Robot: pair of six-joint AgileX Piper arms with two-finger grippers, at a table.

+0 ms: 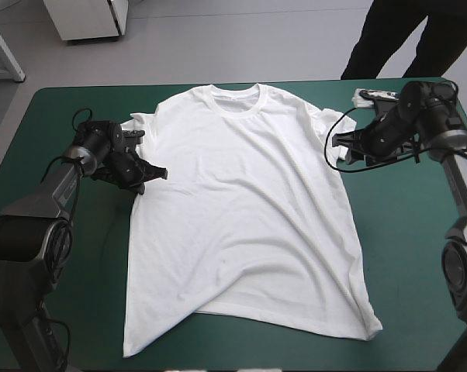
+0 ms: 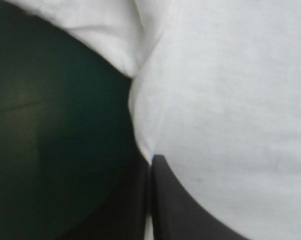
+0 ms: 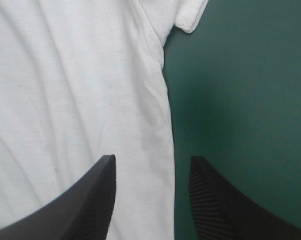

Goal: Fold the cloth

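Note:
The white T-shirt [image 1: 241, 201] lies spread flat on the teal-green cover, collar toward the far edge and hem toward the near edge. My left gripper [image 1: 150, 173] is low at the shirt's left side edge, just below the left sleeve [image 1: 140, 122]. In the left wrist view its fingers [image 2: 150, 161] meet in a point with a thin strip of white T-shirt [image 2: 230, 100] pinched between them. My right gripper [image 1: 337, 149] is moving well above the right side edge near the right sleeve. Its fingers [image 3: 151, 162] stand apart over the edge of the T-shirt [image 3: 65, 90], with the sleeve [image 3: 190, 15] ahead.
Bare teal-green cover [image 1: 408, 240] runs along both sides of the shirt and past its hem. The lower left corner of the hem [image 1: 136, 345] reaches close to the table's near edge.

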